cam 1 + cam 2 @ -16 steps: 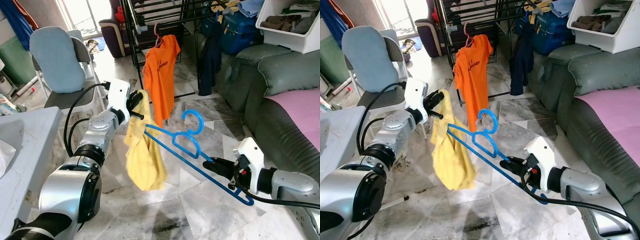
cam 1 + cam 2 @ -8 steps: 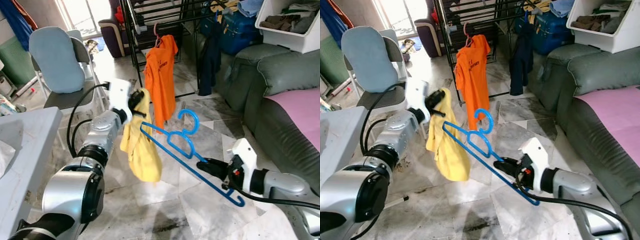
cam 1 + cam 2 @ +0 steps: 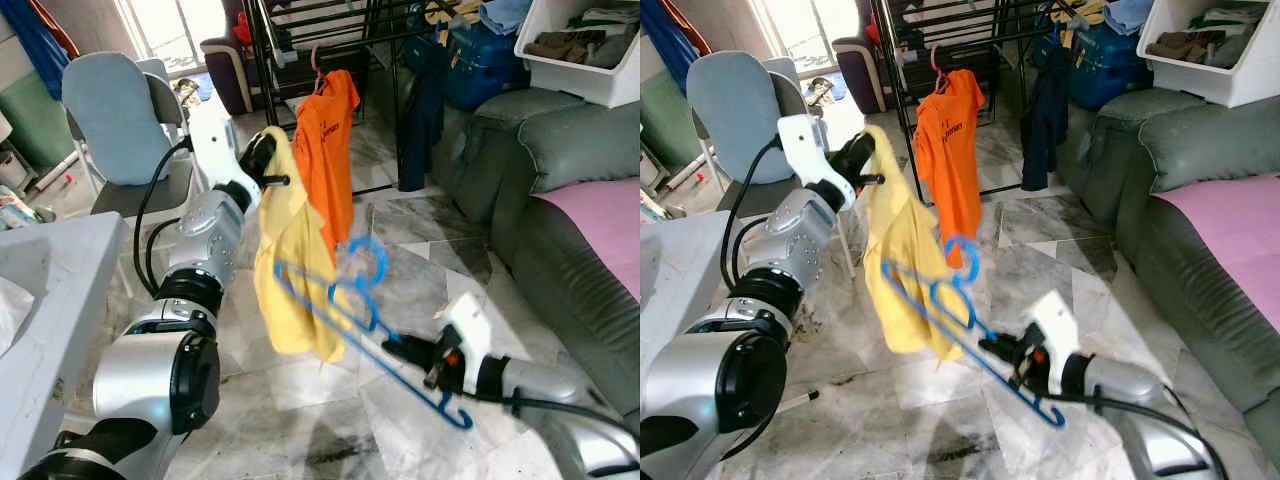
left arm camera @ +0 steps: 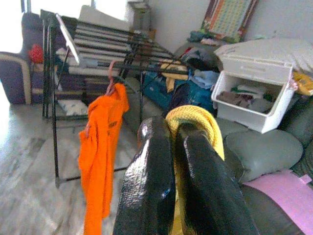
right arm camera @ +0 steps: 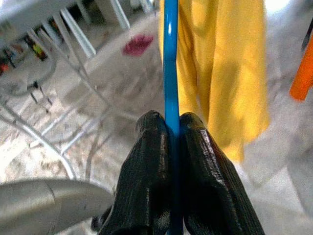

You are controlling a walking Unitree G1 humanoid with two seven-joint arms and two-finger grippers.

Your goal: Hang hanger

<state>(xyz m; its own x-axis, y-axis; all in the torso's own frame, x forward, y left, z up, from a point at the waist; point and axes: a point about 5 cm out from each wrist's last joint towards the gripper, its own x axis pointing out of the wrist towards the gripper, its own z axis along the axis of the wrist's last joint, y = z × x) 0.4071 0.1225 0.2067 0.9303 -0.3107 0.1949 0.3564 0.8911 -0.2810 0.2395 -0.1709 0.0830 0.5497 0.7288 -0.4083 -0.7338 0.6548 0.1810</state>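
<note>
Over the marble floor [image 3: 420,225], mid-room, the right gripper [image 3: 398,348] has its two black fingers [image 5: 151,161] pinched on the upper sloping arm of the blue hanger [image 3: 340,305]. Hanger is tilted, hook end up, its far end touching or overlapping the yellow shirt [image 3: 288,270]; can't tell if it's inside the fabric. Left gripper [image 3: 262,165] is raised higher, fingers [image 4: 146,181] clamped tight on the top of the yellow shirt, which hangs straight down from them, clear of the floor.

Behind the shirt: black drying rack [image 3: 330,40] w/ an orange T-shirt [image 3: 328,150] on a pink hanger, plus a dark garment [image 3: 420,115] hanging off the rack's right side.

Containers: white bin [image 3: 580,50] sits on top of the grey sofa [image 3: 530,170] at the far right corner, open front, folded clothes inside, brown and grey-green. Blue bag [image 3: 480,65] just left of it, w/ clothes piled on top.

Sofa seat has a pink cover [image 3: 600,220]. Far left: chair [image 3: 120,120] w/ a light blue cushion; white table [image 3: 40,290] edge near the left arm.
</note>
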